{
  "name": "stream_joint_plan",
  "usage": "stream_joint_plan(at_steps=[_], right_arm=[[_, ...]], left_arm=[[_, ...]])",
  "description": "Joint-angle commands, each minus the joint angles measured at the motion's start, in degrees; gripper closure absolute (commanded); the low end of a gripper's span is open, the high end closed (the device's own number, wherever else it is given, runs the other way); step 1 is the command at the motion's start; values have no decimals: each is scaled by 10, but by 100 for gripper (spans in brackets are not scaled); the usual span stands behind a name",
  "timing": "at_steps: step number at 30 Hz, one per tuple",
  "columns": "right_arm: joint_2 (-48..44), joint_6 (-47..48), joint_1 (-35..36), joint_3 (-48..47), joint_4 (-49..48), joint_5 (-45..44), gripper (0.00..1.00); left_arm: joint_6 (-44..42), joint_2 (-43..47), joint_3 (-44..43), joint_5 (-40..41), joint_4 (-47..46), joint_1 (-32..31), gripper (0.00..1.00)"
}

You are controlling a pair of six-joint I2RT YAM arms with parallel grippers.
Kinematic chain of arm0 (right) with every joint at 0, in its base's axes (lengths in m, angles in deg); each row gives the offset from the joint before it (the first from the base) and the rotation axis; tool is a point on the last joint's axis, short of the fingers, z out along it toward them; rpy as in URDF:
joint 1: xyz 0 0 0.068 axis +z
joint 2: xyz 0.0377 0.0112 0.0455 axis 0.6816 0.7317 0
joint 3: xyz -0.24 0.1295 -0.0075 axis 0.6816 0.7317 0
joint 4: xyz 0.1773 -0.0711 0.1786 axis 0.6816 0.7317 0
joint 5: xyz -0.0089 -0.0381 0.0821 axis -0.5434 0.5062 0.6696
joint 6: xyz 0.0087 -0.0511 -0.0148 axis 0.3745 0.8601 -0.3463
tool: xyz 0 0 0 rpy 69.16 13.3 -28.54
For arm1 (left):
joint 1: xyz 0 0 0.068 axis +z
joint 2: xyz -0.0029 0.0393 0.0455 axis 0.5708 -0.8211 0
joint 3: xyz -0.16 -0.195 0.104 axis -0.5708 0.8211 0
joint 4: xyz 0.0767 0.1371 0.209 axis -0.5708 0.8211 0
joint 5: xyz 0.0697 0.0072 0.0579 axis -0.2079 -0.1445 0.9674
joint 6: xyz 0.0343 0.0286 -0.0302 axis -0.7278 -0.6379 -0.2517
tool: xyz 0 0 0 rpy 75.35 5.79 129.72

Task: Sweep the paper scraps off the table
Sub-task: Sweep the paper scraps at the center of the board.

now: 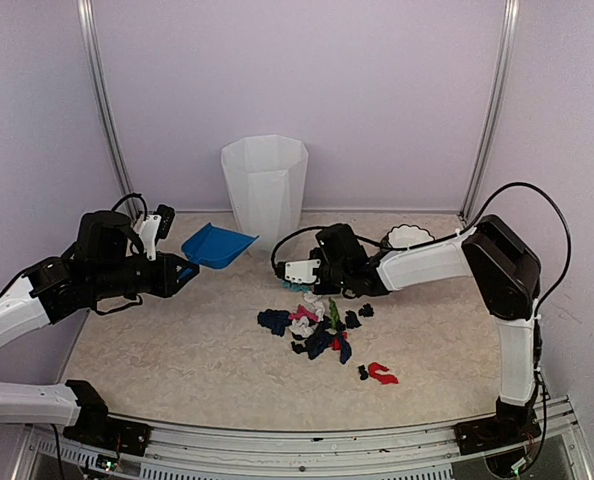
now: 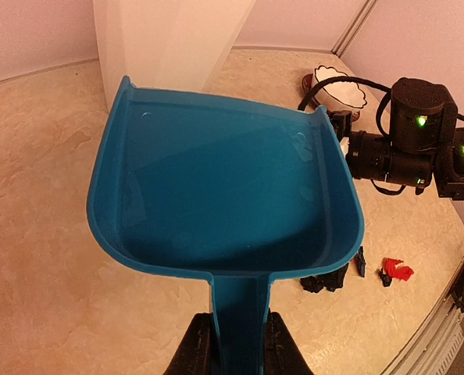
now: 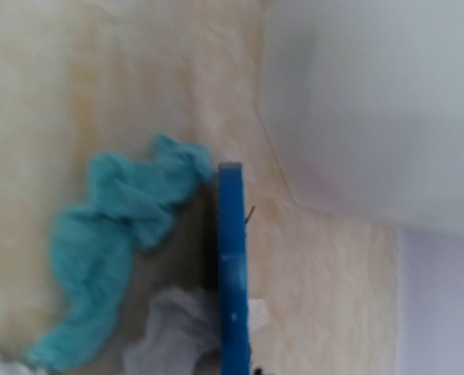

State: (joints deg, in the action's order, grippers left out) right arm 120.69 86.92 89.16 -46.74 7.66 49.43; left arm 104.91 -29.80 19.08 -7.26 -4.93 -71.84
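Our left gripper (image 2: 238, 348) clamped the dustpan (image 2: 224, 187), poised left of the paper scraps (image 1: 312, 330) — our right gripper (image 1: 295, 276) pinched the brush (image 3: 232, 266) at their far side.

Pretty plain setup here: pale lilac walls (image 1: 397, 90) box things in on the left, far and right sides. A metal rail (image 1: 109, 110) climbs the far left corner and a second rail (image 1: 491, 100) the far right. The surface (image 1: 177, 340) is beige with marbled speckles, and a metal frame (image 1: 327, 437) runs along its near edge. Lighting's soft and even.
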Motion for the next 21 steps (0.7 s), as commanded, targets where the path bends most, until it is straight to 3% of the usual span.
stream_joint_plan(at_steps=[1,10,21], right_arm=[[1,-10,4,-8,32,77,100],[-61,-9,31,67,61,145,100],[-194,-2,61,176,73,167,100]], left_arm=[[-5,4,5,8,5,1,100],[3,-4,5,9,5,-2,100],[90,-1,33,78,-2,-77,100]])
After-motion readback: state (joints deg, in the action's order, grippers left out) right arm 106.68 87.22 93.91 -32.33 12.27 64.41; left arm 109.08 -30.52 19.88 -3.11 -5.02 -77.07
